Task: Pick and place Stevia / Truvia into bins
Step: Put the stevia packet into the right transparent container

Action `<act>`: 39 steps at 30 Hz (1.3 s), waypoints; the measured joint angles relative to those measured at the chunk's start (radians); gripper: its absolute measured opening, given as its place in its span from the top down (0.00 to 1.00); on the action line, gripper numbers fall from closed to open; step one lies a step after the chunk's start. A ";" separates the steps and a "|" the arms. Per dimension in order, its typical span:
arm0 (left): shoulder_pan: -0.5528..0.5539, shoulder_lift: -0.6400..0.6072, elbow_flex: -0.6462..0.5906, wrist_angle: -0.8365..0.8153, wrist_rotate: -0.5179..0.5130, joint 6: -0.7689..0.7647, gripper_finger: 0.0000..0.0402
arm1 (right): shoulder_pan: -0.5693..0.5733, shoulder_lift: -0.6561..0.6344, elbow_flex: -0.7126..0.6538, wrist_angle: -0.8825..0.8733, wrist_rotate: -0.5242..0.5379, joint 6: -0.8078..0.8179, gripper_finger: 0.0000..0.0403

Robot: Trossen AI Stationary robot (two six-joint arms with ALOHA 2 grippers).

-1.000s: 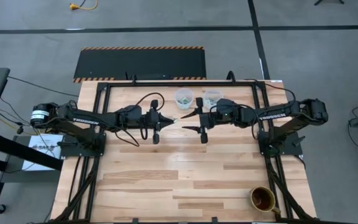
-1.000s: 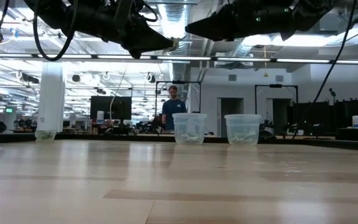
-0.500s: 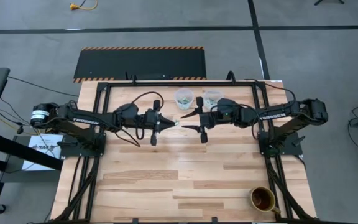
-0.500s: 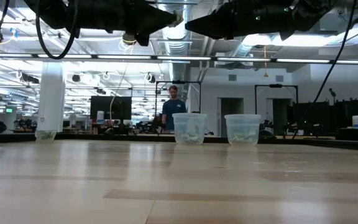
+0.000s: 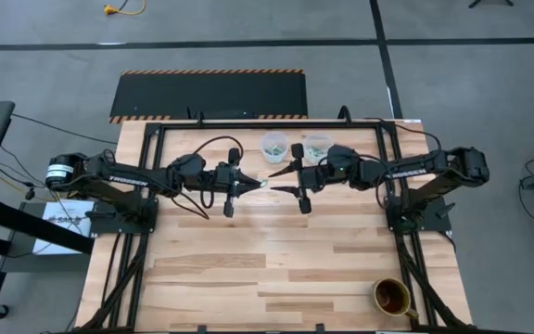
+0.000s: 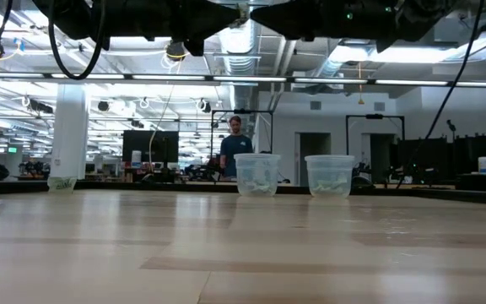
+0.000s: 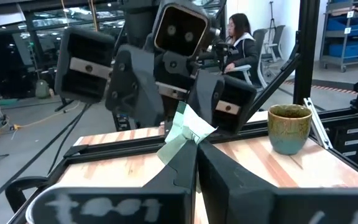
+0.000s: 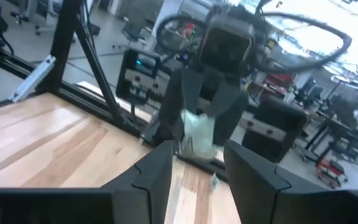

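Note:
My left gripper (image 5: 254,184) hangs over the far middle of the table, pointing level toward the right, shut on a pale green Stevia packet (image 7: 185,129). My right gripper (image 5: 275,183) faces it from the right, open. Its two fingers (image 8: 158,167) stand just short of the packet (image 8: 197,132), one on each side, apart from it. Behind the grippers, at the table's far edge, stand the two clear bins (image 5: 273,146) (image 5: 317,145). Each holds some packets, as the low view shows (image 6: 257,175) (image 6: 330,176). My left gripper pinches the packet's lower end (image 7: 178,144) between its two shut fingertips. The fingers come level from the table's left. The packet sticks out past the fingertips, crumpled and slanting up, lifted well clear of the table.
A brown cup (image 5: 391,297) stands near the table's front right corner. Black frame rails (image 5: 267,120) run along the far edge and both sides. The wide wooden top (image 5: 267,260) in front of the arms is bare. A person (image 6: 233,145) stands in the room beyond.
My left gripper has tipped up from slanting down to level and risen a little, carrying the packet with it. My right gripper has also tipped up slightly and stays facing the packet.

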 joint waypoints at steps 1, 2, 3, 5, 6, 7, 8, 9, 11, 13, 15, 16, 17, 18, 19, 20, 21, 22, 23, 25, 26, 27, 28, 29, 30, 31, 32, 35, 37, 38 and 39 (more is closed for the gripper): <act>0.000 0.000 0.000 0.000 0.000 0.000 1.00 | 0.000 0.000 0.008 -0.001 -0.009 0.000 0.66; 0.000 0.000 0.000 0.000 0.000 0.004 1.00 | 0.000 0.000 0.014 -0.004 -0.015 0.000 0.66; 0.000 0.000 0.000 0.001 -0.001 0.007 1.00 | 0.001 0.000 0.022 -0.005 -0.016 0.004 0.66; 0.000 0.000 0.000 0.002 -0.003 0.008 1.00 | 0.001 0.000 0.032 -0.015 -0.017 0.006 0.66; 0.000 0.000 0.000 0.003 -0.003 0.008 1.00 | 0.001 0.000 0.036 -0.019 -0.017 0.006 0.66; 0.000 0.000 0.000 0.003 -0.003 0.009 1.00 | 0.001 0.000 0.037 -0.019 -0.017 0.006 0.66; 0.000 0.000 0.000 0.004 -0.003 0.010 1.00 | 0.001 0.000 0.038 -0.019 -0.017 0.007 0.66; 0.000 0.000 0.000 0.004 -0.003 0.011 1.00 | 0.001 0.000 0.038 -0.019 -0.018 0.007 0.66; 0.000 0.000 0.000 0.011 -0.003 0.011 1.00 | 0.001 0.000 0.038 -0.020 -0.029 0.008 0.66; 0.000 0.001 0.000 0.023 -0.003 0.011 1.00 | 0.001 0.001 0.038 -0.019 -0.038 0.008 0.66; 0.000 0.001 0.000 0.035 -0.003 0.011 1.00 | 0.003 0.024 0.041 0.007 -0.038 0.008 0.66; 0.000 0.001 0.000 0.044 -0.003 0.012 1.00 | 0.003 0.036 0.041 0.013 -0.038 0.008 0.66; 0.000 0.001 0.000 0.053 -0.001 0.016 1.00 | 0.003 0.046 0.040 0.019 -0.036 0.008 0.66; 0.000 0.001 0.000 0.063 0.000 0.018 1.00 | 0.003 0.060 0.046 0.029 -0.036 0.008 0.67; 0.000 0.001 0.001 0.068 0.000 0.020 1.00 | 0.003 0.077 0.063 0.032 -0.036 0.008 0.67; 0.000 0.001 0.002 0.068 0.000 0.022 1.00 | 0.003 0.094 0.075 0.032 -0.035 0.008 0.67; 0.000 0.001 0.006 0.062 0.000 0.022 1.00 | 0.003 0.111 0.088 0.026 -0.035 0.008 0.68; 0.000 0.001 0.009 0.060 0.000 0.022 1.00 | 0.003 0.132 0.104 0.024 -0.035 0.008 0.68; 0.000 0.001 0.010 0.059 0.001 0.022 1.00 | 0.003 0.150 0.117 0.022 -0.035 0.008 0.69; 0.000 0.001 0.011 0.054 0.001 0.022 1.00 | 0.002 0.177 0.143 0.018 -0.033 0.008 0.70; 0.000 0.001 0.011 0.048 0.001 0.021 1.00 | 0.002 0.188 0.154 0.018 -0.033 0.008 0.71; 0.000 0.001 0.011 0.042 0.001 0.021 1.00 | 0.002 0.198 0.166 0.013 -0.031 0.007 0.72; 0.000 0.001 0.011 0.035 0.001 0.021 1.00 | 0.001 0.201 0.172 0.001 -0.031 0.007 0.73; 0.000 0.001 0.011 0.029 0.001 0.021 1.00 | -0.001 0.200 0.177 -0.016 -0.031 0.005 0.73; 0.000 0.001 0.011 0.026 0.001 0.021 1.00 | -0.003 0.200 0.184 -0.027 -0.032 0.002 0.74; 0.000 0.001 0.012 0.023 0.001 0.021 1.00 | -0.003 0.200 0.187 -0.034 -0.032 0.002 0.75; 0.000 0.001 0.012 0.017 0.001 0.021 1.00 | -0.003 0.200 0.187 -0.041 -0.031 0.002 0.75; 0.000 0.001 0.012 0.008 0.001 0.021 1.00 | -0.003 0.178 0.187 -0.079 -0.032 0.000 0.76; 0.000 0.000 0.014 0.010 0.000 0.021 1.00 | -0.001 0.162 0.187 -0.096 -0.032 0.000 0.76; 0.000 0.000 0.014 0.008 -0.001 0.021 1.00 | 0.000 0.155 0.187 -0.111 -0.032 0.000 0.76; 0.000 0.000 0.014 0.005 -0.003 0.022 1.00 | 0.000 0.150 0.187 -0.124 -0.032 0.000 0.76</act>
